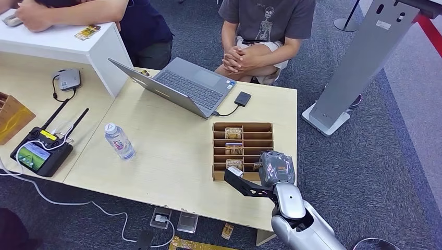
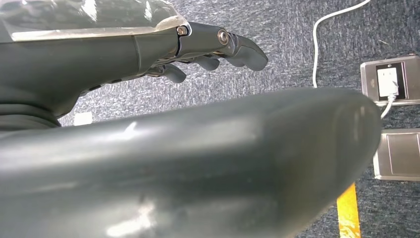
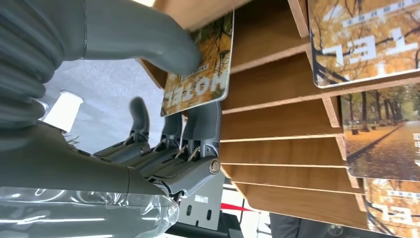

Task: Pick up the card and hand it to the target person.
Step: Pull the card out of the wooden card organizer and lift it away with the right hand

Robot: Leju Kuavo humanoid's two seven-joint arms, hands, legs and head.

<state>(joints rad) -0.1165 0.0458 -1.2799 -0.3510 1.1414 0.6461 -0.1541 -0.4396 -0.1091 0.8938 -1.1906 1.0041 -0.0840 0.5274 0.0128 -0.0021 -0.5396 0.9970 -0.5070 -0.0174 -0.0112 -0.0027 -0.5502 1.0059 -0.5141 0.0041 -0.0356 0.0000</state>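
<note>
The right hand [image 3: 163, 99] is pinching a card [image 3: 200, 74] at the wooden rack [image 1: 250, 136]; lifting it clear probably comes next.

Card [image 3: 200, 74]: yellow autumn-tree print, white lettering. Wooden card rack [image 1: 260, 127]: brown. Worktop [image 1: 167, 156]: pale wood grain. Right hand [image 3: 148, 89]: grey.

We're reaching our right arm fwd, right hand [image 1: 271, 169] pinching a card [image 3: 200, 64] betw thumb and fingers [image 3: 203, 124]. Left hand [image 2: 218, 47] hanging low, fingers loosely curled, holding nothing.
</note>
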